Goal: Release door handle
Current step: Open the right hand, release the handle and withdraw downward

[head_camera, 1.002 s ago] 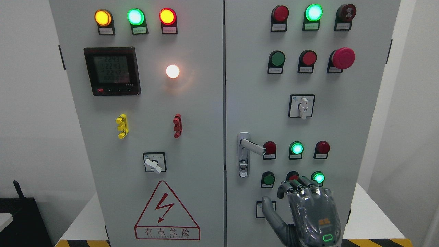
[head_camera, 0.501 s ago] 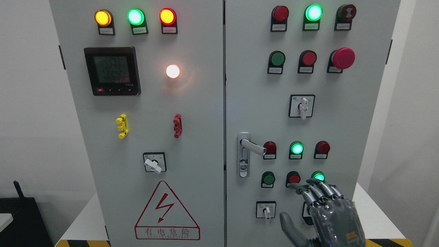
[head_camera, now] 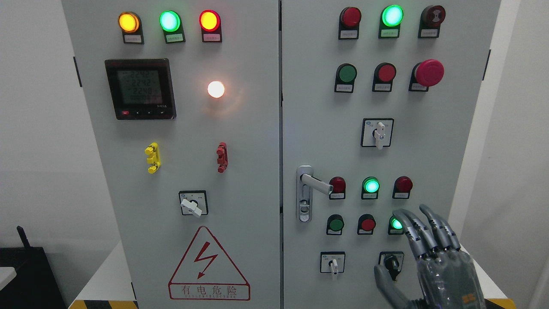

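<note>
Nearest, at the lower right: right hand (head_camera: 429,262), fingers (head_camera: 422,234) spread and relaxed, thumb out to the left, nothing held. Well clear of the door handle (head_camera: 316,183), down and to its right, fingertips over a green lamp (head_camera: 396,223) in the lower row of buttons. No left hand anywhere in view. Further back, on the right cabinet door (head_camera: 309,107): lever jutting rightward and slightly down from a tall metal backplate (head_camera: 304,194) near the door's left edge, keyhole below. Probably rigid, smooth metal, likely sprung and a little slippery; best taken around the free outer end of the lever, for leverage. Handle untouched, so release looks done. Beyond, left door (head_camera: 180,128) with meter (head_camera: 140,89) and warning triangle (head_camera: 209,265).
</note>
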